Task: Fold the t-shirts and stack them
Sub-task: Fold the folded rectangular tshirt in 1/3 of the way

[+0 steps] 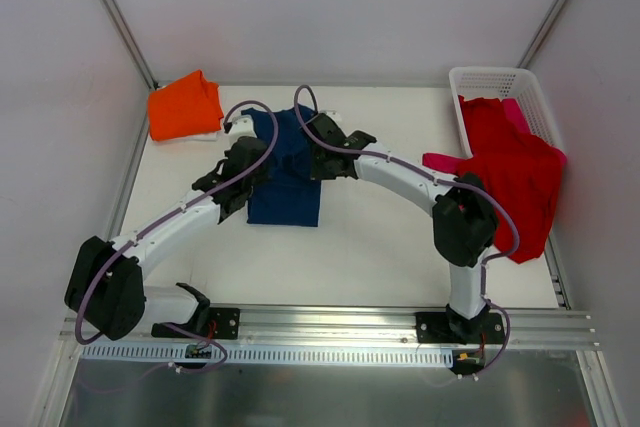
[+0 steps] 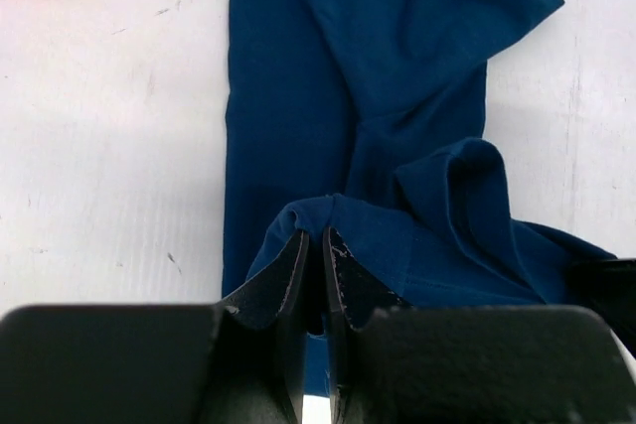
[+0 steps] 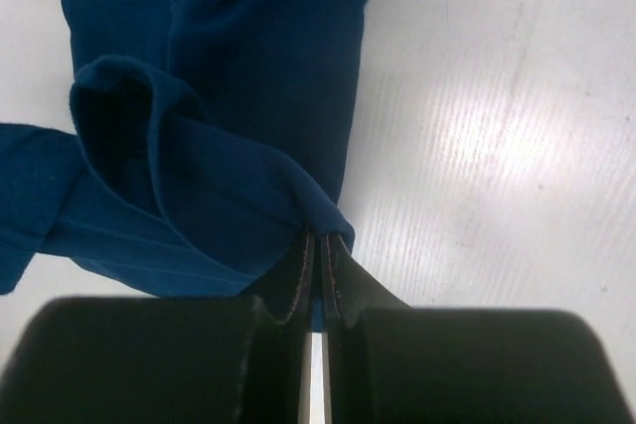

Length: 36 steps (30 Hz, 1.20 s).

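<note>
White table [image 1: 380,247] under navy t-shirt [image 1: 290,197], pale walls [image 1: 330,7]

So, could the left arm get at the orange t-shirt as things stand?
Probably not yet: nothing blocks the orange t-shirt, but the left gripper is shut on the navy t-shirt.

Stock: navy shirt [image 1: 290,187], long folded strip, far end bunched, centre; orange shirt [image 1: 185,107], folded, far left; red shirt [image 1: 515,177], crumpled, right.

Bare table [image 1: 380,247] lies open along the near edge, navy shirt [image 1: 290,197] mid-table, orange shirt [image 1: 185,107] and basket [image 1: 495,77] crowding far corners.
</note>
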Tool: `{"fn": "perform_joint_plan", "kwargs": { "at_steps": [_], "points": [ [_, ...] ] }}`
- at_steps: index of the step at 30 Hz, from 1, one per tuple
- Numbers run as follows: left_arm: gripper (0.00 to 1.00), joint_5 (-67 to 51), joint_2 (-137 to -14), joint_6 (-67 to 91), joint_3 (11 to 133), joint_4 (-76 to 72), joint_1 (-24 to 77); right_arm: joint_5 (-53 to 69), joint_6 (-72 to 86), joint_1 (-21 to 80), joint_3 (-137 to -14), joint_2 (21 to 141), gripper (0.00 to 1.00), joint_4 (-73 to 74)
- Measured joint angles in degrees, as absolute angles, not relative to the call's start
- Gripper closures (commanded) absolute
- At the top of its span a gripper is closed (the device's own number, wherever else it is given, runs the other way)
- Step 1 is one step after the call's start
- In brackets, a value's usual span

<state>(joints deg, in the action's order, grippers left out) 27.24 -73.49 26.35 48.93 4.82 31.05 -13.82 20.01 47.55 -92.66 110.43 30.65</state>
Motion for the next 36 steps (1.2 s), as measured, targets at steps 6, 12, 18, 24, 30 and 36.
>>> {"fn": "perform_joint_plan", "kwargs": {
  "at_steps": [6, 12, 18, 24, 30, 36],
  "points": [
    [1.0, 26.04, -74.13, 26.5, 48.77, 3.25, 29.87, -10.94, 18.72, 45.45, -98.24, 116.6, 1.0, 29.58],
    [1.0, 27.81, -76.42, 27.33, 48.77, 2.07, 29.52, -8.45, 17.85, 43.97, -105.43, 124.75, 1.0, 29.17],
    [1.0, 31.0, -82.56, 29.8, 48.77, 1.13, 28.34, -5.85, 17.37, 42.15, -111.55, 131.61, 1.0, 29.04],
    [0.91, 29.82, -90.48, 32.73, 49.08, -1.37, 23.94, -4.58, 17.32, 40.14, -113.89, 134.67, 0.88, 28.91],
    [0.01, 27.38, -95.48, 33.54, 50.46, -3.05, 19.84, -5.15, 17.12, 38.24, -114.08, 134.87, 0.01, 28.77],
    [0.01, 27.29, -97.12, 33.52, 51.81, -4.67, 18.74, -6.42, 16.84, 37.19, -113.97, 134.85, 0.0, 28.67]
  ]
}}
